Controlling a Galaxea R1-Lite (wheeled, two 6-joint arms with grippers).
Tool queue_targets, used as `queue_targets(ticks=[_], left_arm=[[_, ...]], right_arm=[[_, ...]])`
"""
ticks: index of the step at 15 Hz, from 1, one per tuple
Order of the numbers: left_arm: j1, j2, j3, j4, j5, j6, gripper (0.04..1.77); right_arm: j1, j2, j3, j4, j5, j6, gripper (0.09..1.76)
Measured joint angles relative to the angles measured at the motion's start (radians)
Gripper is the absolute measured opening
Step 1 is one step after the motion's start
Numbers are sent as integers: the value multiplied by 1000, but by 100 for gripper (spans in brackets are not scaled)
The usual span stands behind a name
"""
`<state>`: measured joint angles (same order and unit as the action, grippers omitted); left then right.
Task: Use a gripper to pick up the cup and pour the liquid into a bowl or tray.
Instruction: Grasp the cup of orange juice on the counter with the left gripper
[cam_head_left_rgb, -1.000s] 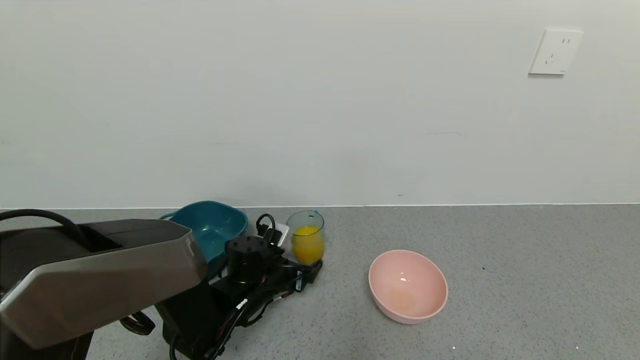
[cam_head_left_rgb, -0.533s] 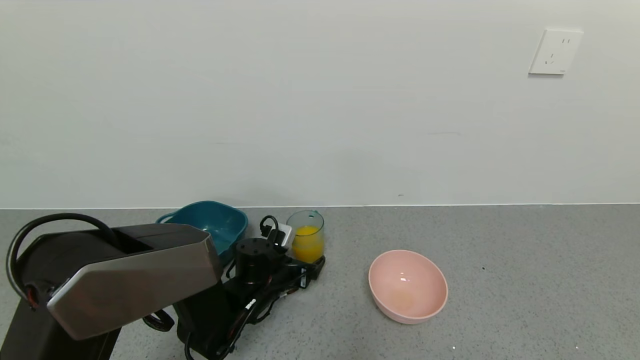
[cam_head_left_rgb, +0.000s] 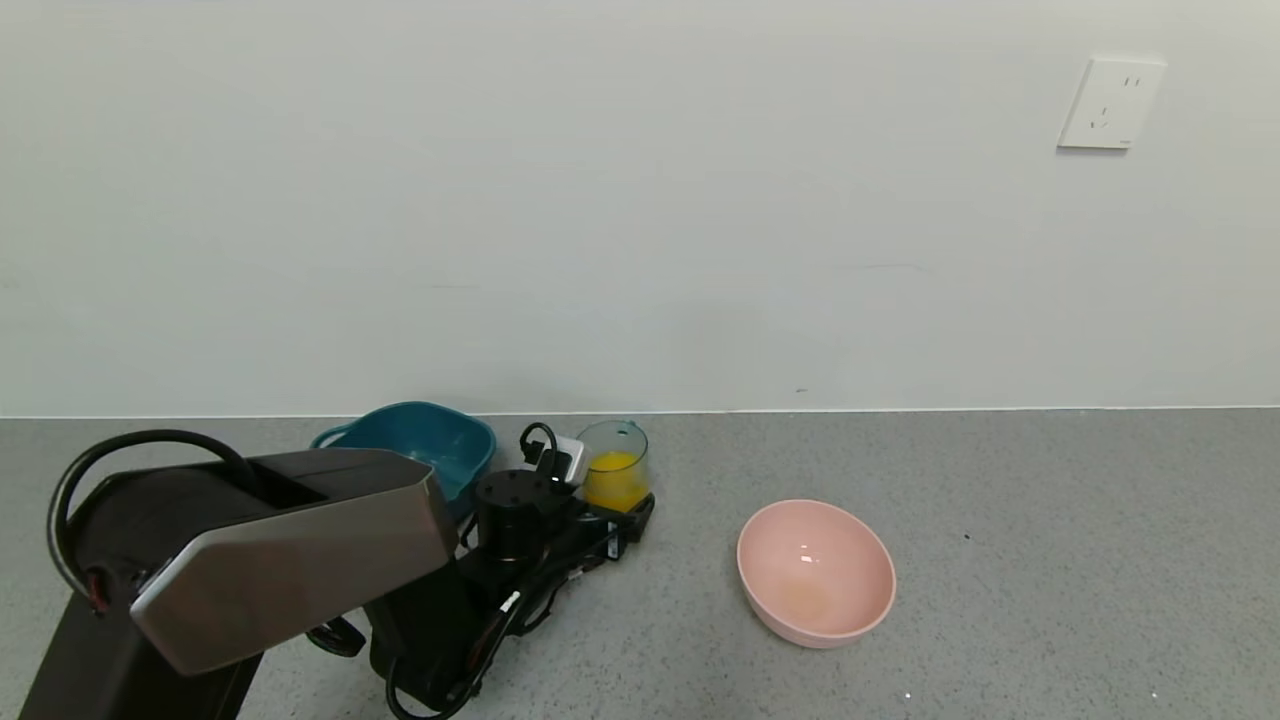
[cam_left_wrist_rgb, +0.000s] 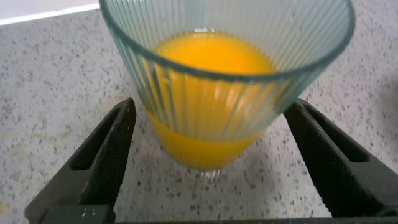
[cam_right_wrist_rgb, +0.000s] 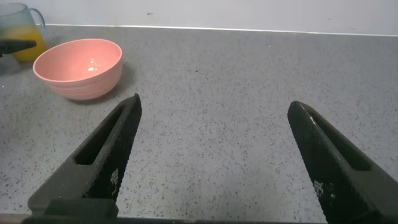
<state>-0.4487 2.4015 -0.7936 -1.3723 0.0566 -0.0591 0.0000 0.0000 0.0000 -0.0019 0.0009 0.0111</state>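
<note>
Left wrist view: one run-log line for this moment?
phase: pre-grasp | left gripper: open, fingers either side of cup, no contact seen | juice: in cup | pink bowl: unfilled | right gripper: open, idle

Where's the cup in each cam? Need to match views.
Head: cup left of centre, beside the teal tub, at the left gripper.
Left wrist: cup fills the centre, between the open fingers.
Right wrist: cup in the corner, far off.
Shared landmark: pink bowl.

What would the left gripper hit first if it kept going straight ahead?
The cup of orange liquid. It already stands between the open fingers of the left gripper, so the gripper's palm would probably meet the cup's side, though depth is unclear.
</note>
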Motion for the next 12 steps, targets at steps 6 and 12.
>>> queue_targets(ticks=[6,12], left_arm=[[6,36,-31,-27,4,0,172],[7,59,-62,-23,15,0,172]], right_arm=[[0,0,0,0,0,0,171],[0,0,0,0,0,0,171]])
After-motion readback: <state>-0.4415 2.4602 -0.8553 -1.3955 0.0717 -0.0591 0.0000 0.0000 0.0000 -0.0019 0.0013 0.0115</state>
